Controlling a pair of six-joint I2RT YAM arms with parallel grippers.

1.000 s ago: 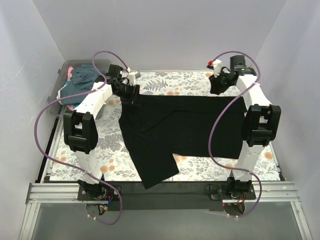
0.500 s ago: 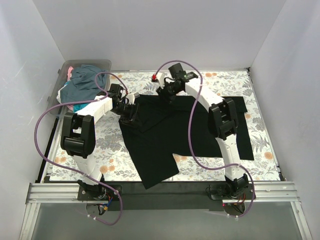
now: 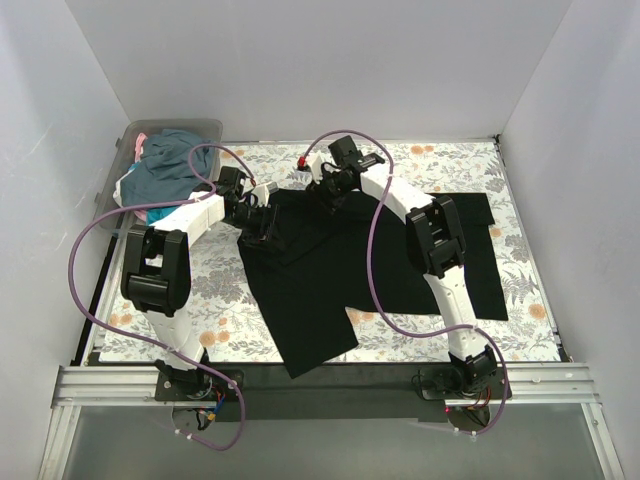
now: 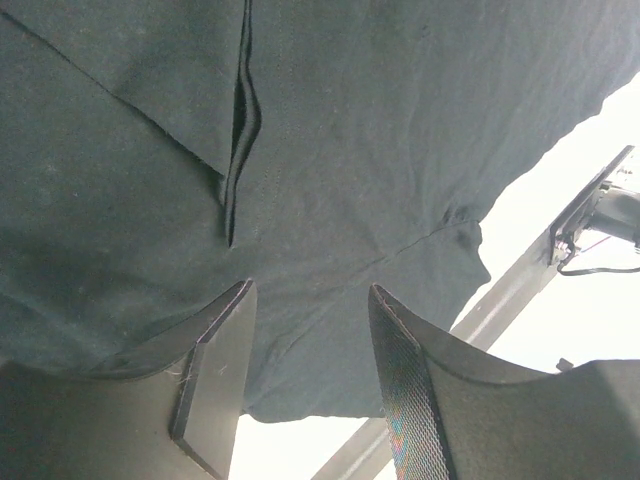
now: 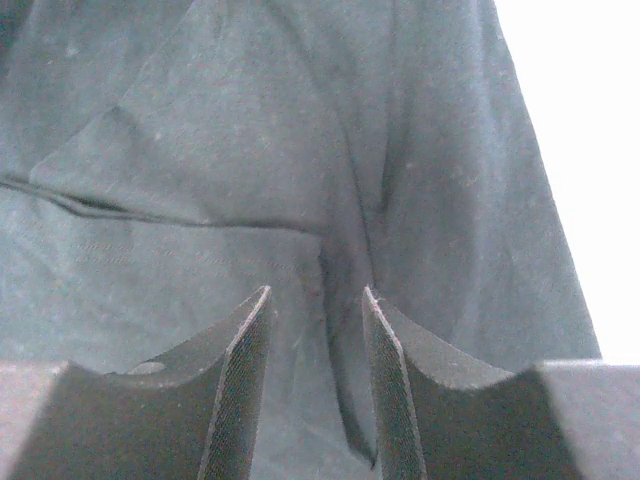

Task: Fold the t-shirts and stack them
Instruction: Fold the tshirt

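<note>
A black t-shirt (image 3: 330,270) lies spread on the floral table covering (image 3: 215,300), with a flap folded over near its far left corner. My left gripper (image 3: 264,224) hovers over that corner. In the left wrist view the left gripper (image 4: 310,290) is open, with mostly black cloth (image 4: 380,150) below the gap. My right gripper (image 3: 329,191) sits at the shirt's far edge, just right of the left one. In its wrist view the right gripper (image 5: 316,292) is open above a crease in the cloth (image 5: 200,150), and nothing is pinched.
A clear plastic bin (image 3: 124,139) stands at the far left, holding a pile of slate-blue, teal and pink t-shirts (image 3: 165,165). White walls close in the table on three sides. A metal rail (image 3: 320,385) runs along the near edge by the arm bases.
My right arm has swung from the far right corner leftward to the shirt's far middle edge. The shirt's right side now lies flat. Both grippers' jaws have widened.
</note>
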